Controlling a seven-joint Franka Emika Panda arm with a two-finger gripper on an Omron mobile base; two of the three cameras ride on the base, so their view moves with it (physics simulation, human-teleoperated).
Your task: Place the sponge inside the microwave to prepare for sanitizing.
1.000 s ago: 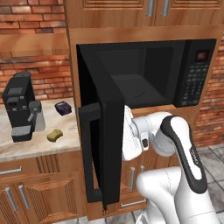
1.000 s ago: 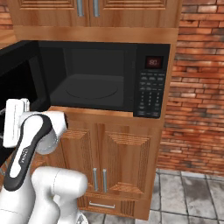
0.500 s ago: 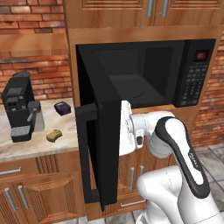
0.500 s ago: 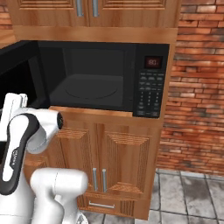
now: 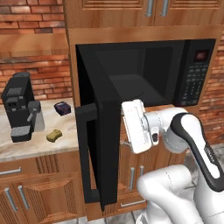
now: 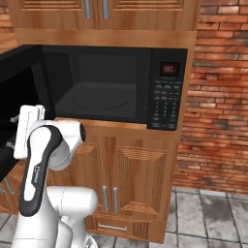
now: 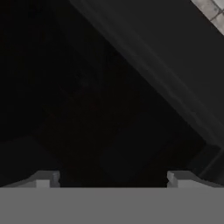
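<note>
The black microwave [image 5: 194, 74] [image 6: 167, 92] stands with its cavity showing and its door [image 5: 105, 148] [image 6: 14, 77] swung far out to the left. My gripper [image 5: 125, 127] [image 6: 17, 133] is level with the door's inner face, right behind it, below the cavity's front edge. In the hand view the gripper [image 7: 112, 179] is open, its tips wide apart against the dark door surface [image 7: 109, 87], holding nothing. The mustard-yellow sponge [image 5: 54, 136] lies on the counter to the left, beyond the door and apart from the gripper.
A black coffee machine [image 5: 19, 111] stands on the counter [image 5: 26, 148] left of the sponge, and a small dark purple box [image 5: 64, 107] sits behind it. Wooden cabinets [image 6: 140, 174] run below and above the microwave. A brick wall [image 6: 218, 97] is at the right.
My hand has moved slightly right, and the microwave door has swung a little wider open. The sponge has stayed put.
</note>
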